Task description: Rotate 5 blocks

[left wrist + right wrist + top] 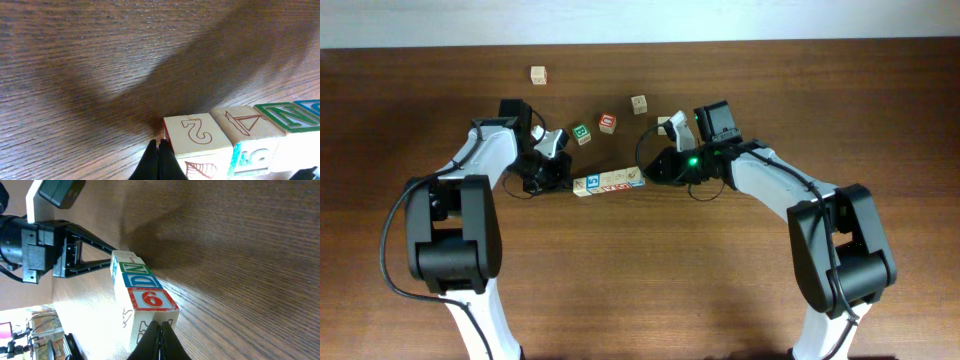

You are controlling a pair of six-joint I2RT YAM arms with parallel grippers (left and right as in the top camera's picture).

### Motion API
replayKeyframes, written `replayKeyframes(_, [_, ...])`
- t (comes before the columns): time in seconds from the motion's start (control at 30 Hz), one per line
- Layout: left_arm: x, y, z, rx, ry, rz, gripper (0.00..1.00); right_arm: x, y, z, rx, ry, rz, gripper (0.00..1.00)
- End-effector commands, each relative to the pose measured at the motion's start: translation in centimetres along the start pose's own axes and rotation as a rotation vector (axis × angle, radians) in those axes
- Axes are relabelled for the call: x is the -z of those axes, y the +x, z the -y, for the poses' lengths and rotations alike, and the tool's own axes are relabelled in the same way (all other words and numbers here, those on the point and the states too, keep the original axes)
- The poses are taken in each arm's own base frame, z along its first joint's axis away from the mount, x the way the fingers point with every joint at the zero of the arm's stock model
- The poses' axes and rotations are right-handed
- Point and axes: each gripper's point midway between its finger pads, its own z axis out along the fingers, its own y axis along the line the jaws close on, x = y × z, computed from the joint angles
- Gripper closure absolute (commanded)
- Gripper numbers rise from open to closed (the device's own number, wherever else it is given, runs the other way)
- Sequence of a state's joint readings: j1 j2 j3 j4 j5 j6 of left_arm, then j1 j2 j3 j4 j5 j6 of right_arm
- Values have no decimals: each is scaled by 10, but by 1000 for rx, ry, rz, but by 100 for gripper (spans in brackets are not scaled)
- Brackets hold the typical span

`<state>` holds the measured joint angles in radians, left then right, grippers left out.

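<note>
- the five blocks (608, 183) are held end to end in a touching row, pressed between the two arms, the right end raised off the table.
- the left gripper (160, 159) has its jaws pressed together and empty, tips seemingly touching the outer end of the "2" block (197, 132).
- the right gripper (161, 339) is likewise closed on nothing, at the "6" block (152, 300).
- uneven pushes from the two ends could buckle the row and pop a middle block out of line.
- the thin closed tips may slip off a face, or ride up and tip an end block.
- a wide swing could sweep the row into the loose blocks (608, 123) behind it.
</note>
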<state>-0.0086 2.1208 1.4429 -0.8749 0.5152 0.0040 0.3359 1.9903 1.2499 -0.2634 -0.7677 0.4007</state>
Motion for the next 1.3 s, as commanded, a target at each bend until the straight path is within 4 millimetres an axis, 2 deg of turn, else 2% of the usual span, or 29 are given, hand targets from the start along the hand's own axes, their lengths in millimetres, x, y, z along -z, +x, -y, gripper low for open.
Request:
replayKeyframes(0.0, [-4, 1, 37, -41, 152, -12, 100, -12, 7, -48, 85, -91, -44, 95])
replayKeyframes(0.57, [-4, 1, 37, -40, 152, -15, 100, -19, 7, -75, 125, -78, -66, 95])
replayKeyframes(0.93, [-4, 1, 37, -39, 153, -16, 100, -23, 12, -80, 131, -67, -79, 95])
replayKeyframes(1.27, [-4, 2, 37, -37, 152, -19, 100, -23, 9, -87, 125, -74, -73, 95])
